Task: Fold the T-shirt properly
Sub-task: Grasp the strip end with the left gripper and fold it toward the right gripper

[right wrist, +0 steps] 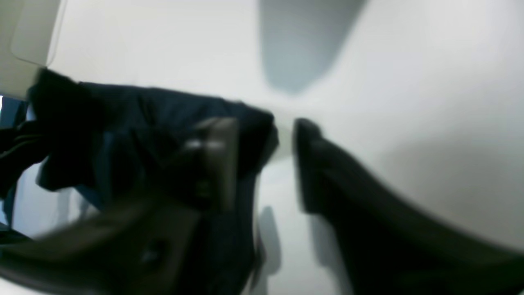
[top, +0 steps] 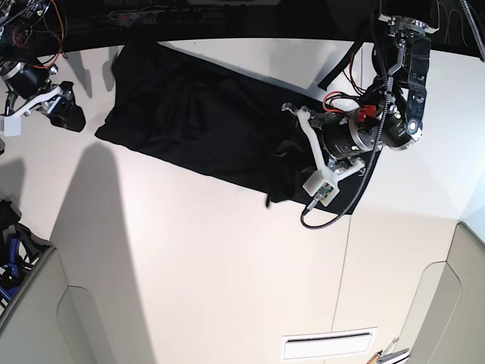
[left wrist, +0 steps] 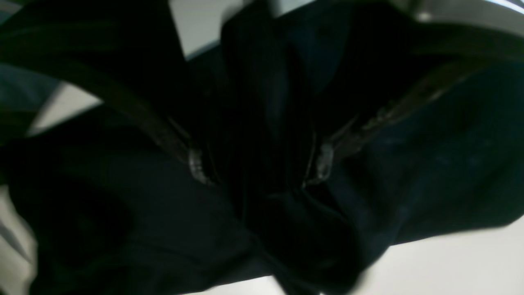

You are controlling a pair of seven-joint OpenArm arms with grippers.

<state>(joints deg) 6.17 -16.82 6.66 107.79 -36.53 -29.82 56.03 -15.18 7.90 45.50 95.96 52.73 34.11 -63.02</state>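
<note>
Left claw (left wrist: 262, 164) stands wide over a T-shirt (top: 197, 114) ridge; right claw (right wrist: 266, 164) gapes beside its edge; cloth may snag and unfold.

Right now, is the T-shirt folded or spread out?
Partly folded: the T-shirt lies as a long rumpled band across the table, bunched at one end.
</note>
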